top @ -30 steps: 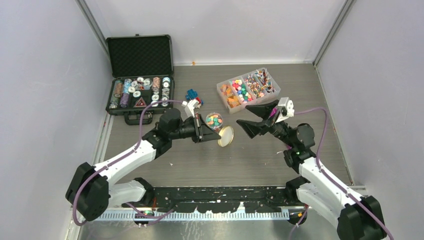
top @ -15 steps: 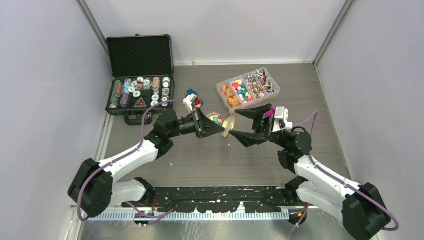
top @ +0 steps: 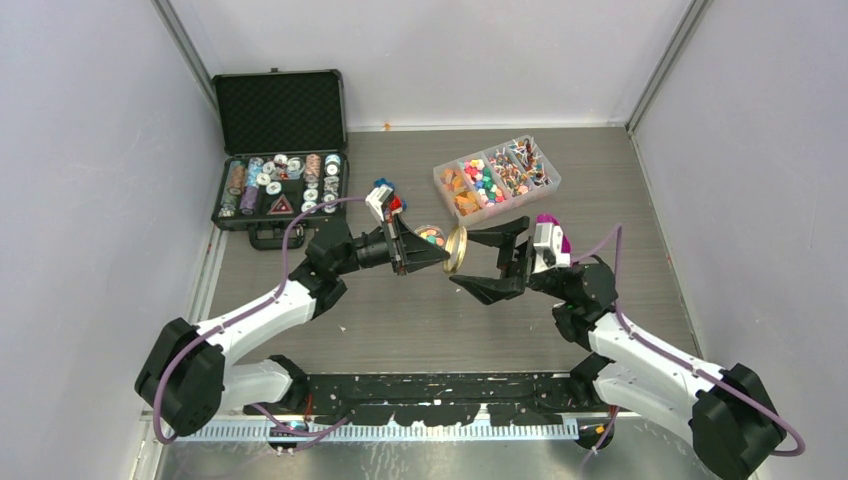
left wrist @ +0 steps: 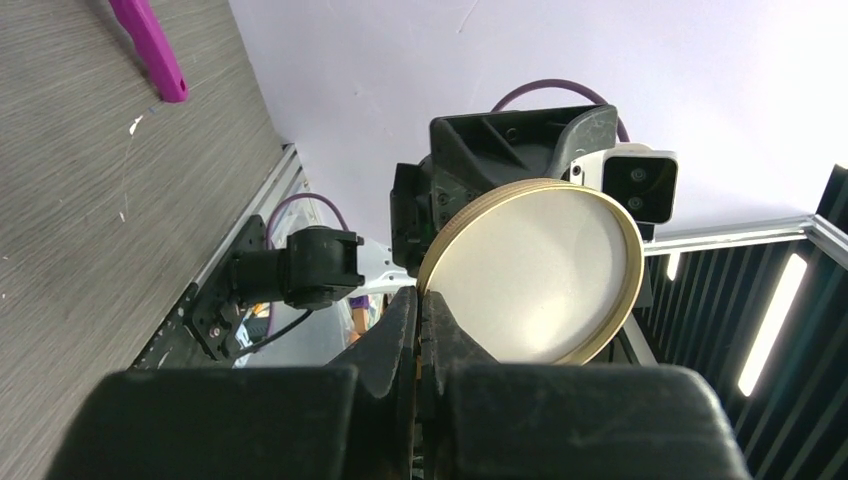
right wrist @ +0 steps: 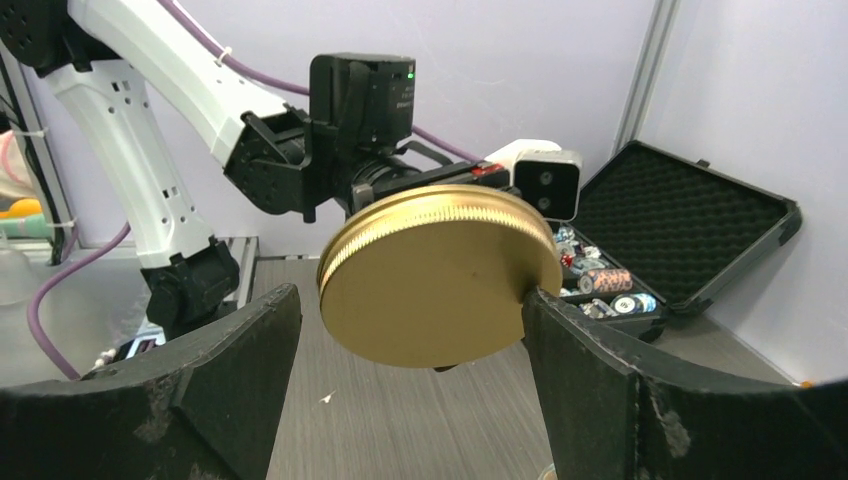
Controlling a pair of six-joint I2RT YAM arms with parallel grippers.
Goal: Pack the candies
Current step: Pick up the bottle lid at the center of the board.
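My left gripper (top: 443,262) is shut on the rim of a round gold lid (top: 457,247), holding it on edge above the table. The left wrist view shows the lid's pale inner face (left wrist: 530,270) above my pinched gripper (left wrist: 418,295). My right gripper (top: 463,259) is open, with a finger on each side of the lid (right wrist: 440,280). Its right finger (right wrist: 570,350) sits at the lid's edge, and the left one stands apart. Candies fill a small clear jar (top: 430,238) behind the lid. More candies lie sorted in a clear compartment tray (top: 497,176).
An open black case (top: 280,150) of round discs stands at the back left, also seen in the right wrist view (right wrist: 690,230). A blue-and-red toy (top: 385,192) lies near the jar. Grey walls close in both sides.
My right gripper has moved left and down until its open fingers bracket the lid. The left gripper carried the lid up and slightly right, then held still.
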